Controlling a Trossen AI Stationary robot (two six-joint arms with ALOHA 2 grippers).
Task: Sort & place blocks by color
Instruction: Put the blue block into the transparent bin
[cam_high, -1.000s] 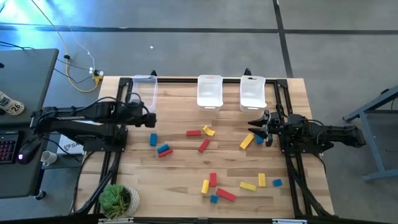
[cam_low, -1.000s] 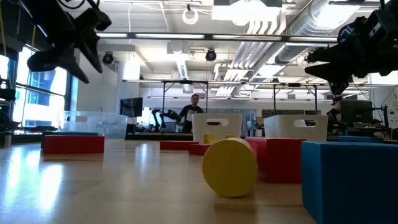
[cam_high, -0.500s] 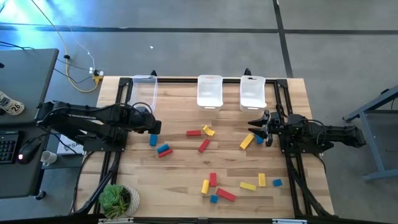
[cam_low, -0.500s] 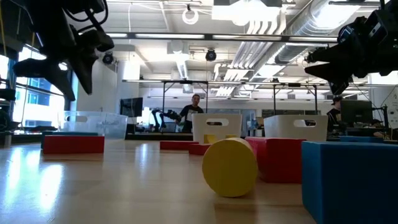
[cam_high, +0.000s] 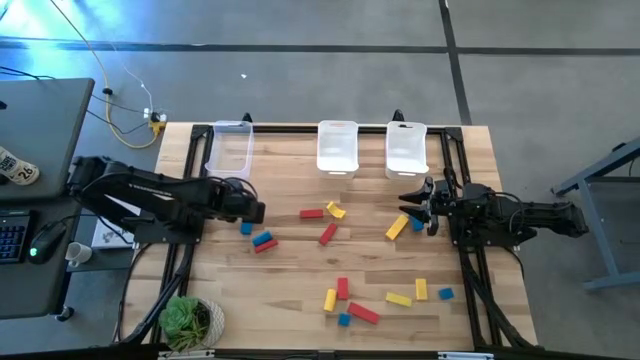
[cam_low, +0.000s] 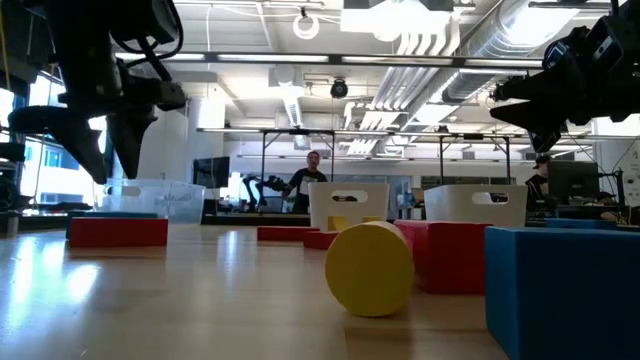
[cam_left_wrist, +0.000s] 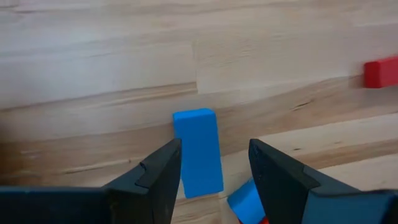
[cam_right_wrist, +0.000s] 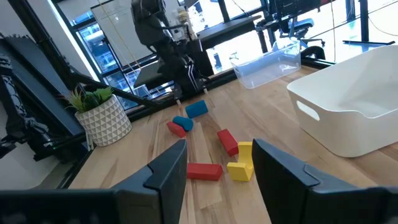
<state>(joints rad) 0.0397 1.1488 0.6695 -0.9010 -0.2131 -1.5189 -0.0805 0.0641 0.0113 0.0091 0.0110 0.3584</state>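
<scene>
Left pincer (cam_left_wrist: 214, 163) is hanging open just above a small blue bar block (cam_left_wrist: 198, 151) on the pale wooden bench (cam_high: 290, 290). It is holding nothing. Its two dark fingers (cam_left_wrist: 157, 177) are standing one on each side of the bar, not touching it yet.

In the high view the left pincer (cam_high: 252, 212) is sitting over that blue bar (cam_high: 246, 227). Just beside the bar, on the side away from the bins, a small blue block is lying on a red one (cam_high: 264, 241). A clear plastic bin (cam_high: 227, 148) and two white plastic bins (cam_high: 337, 146) are lined up along the far edge of the bench, well apart from the bar. More red, yellow and blue blocks are lying scattered to the right of the bar.

Right pincer (cam_high: 409, 206) is waiting above the bench on the far side of the scatter from the blue bar, near a yellow bar block (cam_high: 397, 228). Its fingers are apart and empty too.

That blue bar looks hard, smooth and very light. It will not bend or break, I think, but it could slip or spin if pinched near an end. Best place to take it is across the narrow middle, one finger on each long side. Coming down, the fingers may bump the blue and red blocks close by.
</scene>
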